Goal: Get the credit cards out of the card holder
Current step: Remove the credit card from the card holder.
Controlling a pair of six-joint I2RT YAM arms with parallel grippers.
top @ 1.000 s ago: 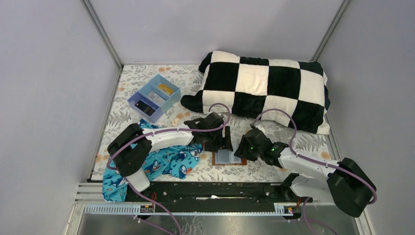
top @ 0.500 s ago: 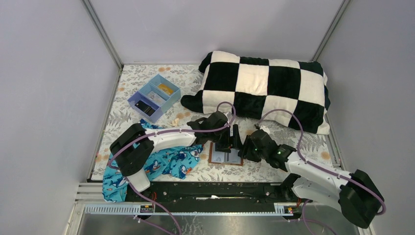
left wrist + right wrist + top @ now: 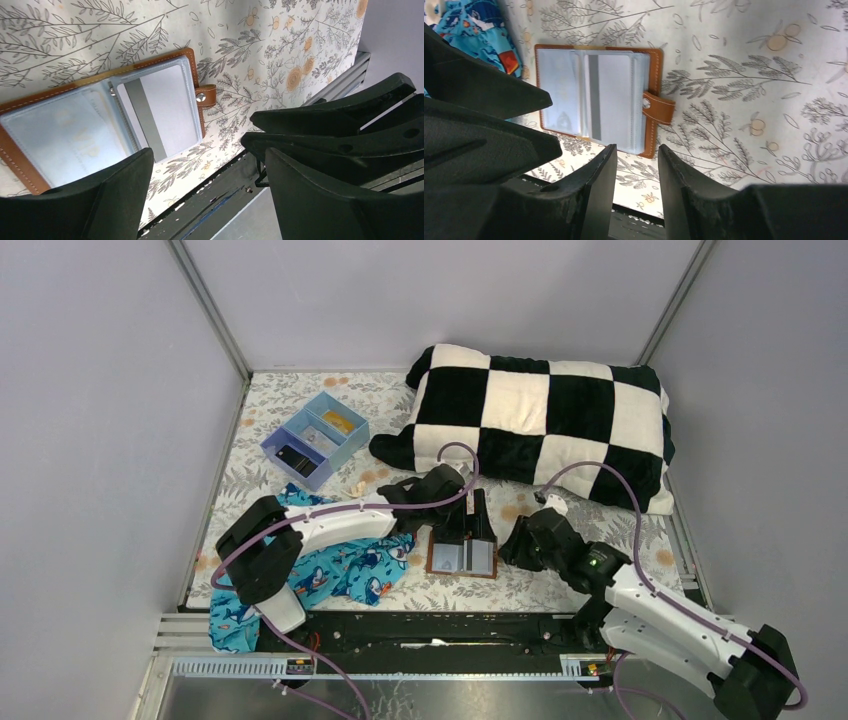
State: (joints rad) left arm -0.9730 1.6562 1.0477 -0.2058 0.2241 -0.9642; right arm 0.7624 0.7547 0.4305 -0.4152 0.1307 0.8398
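- Nearest the arm bases, a blue patterned cloth [image 3: 345, 575] is seen bunched under the left arm, its edge just left of the task's thing.
- The card holder [image 3: 462, 558] is found lying open and flat on the floral surface [image 3: 650, 540], between the two tools. The snap tab [image 3: 659, 107] is undone and sticks out to one side.
- The credit cards [image 3: 614, 100] are seen inside the clear sleeves. One pale card with a dark stripe is plainly visible; a second is only faintly made out in the other half. None has been drawn out yet.
- The right tool [image 3: 636, 152] is held low beside the tab edge, with a narrow gap between the fingers and nothing in it.
- The left tool [image 3: 470, 525] is poised at the far edge of the holder, spread wide and empty.
- Farther off, a blue divided tray [image 3: 345, 458] and a black-and-white checked pillow [image 3: 540, 420] are noted, well apart from the work.

Risks, as judged:
- The holder is loose and looks light. If it is not pinned, it may be dragged or lifted together with a card.
- The sleeve film may be pinched instead of the card edge, so the card would stay put.
- The tools are crowded over one small thing, so contact between fingers is possible.
- A half may be nudged shut, and the cards hidden.
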